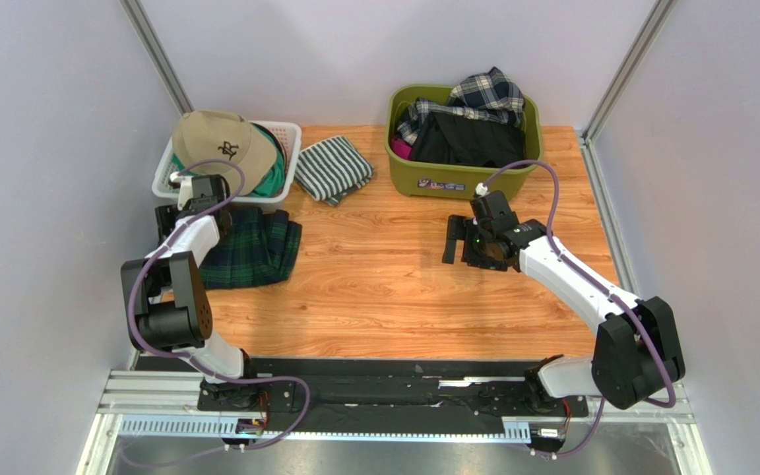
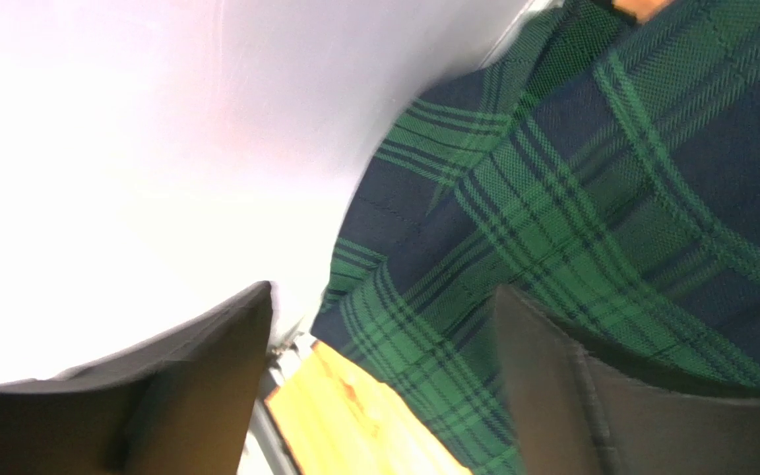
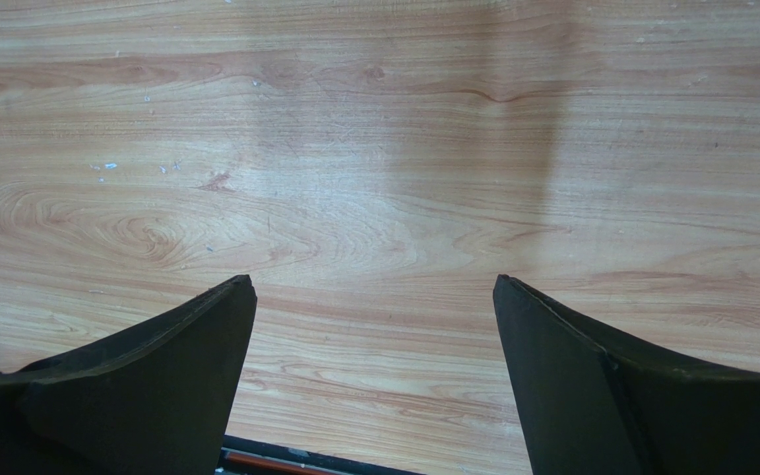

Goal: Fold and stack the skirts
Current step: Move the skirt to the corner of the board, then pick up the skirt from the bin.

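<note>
1. Tartan skirt (image 1: 250,252): dark green-navy, folded, at the table's (image 1: 404,287) left edge.
2. Black skirt (image 1: 468,139) and plaid skirt (image 1: 488,94) lie heaped in a green bin (image 1: 434,183) at the far edge, right of centre.
3. Left gripper (image 2: 384,307) hangs over the tartan's edge, fingers apart and empty.
4. Right gripper (image 3: 374,287), fingers spread, is over bare wood.
5. A cap (image 1: 217,139) on a white basket (image 1: 290,134) and a striped cloth (image 1: 332,168) lie beyond the tartan.

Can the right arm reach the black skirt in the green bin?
Probably yes. The right pincer is open and empty just in front of the green bin. The black skirt lies in plain view at the bin's near side. Only the bin's wall stands between them.
</note>
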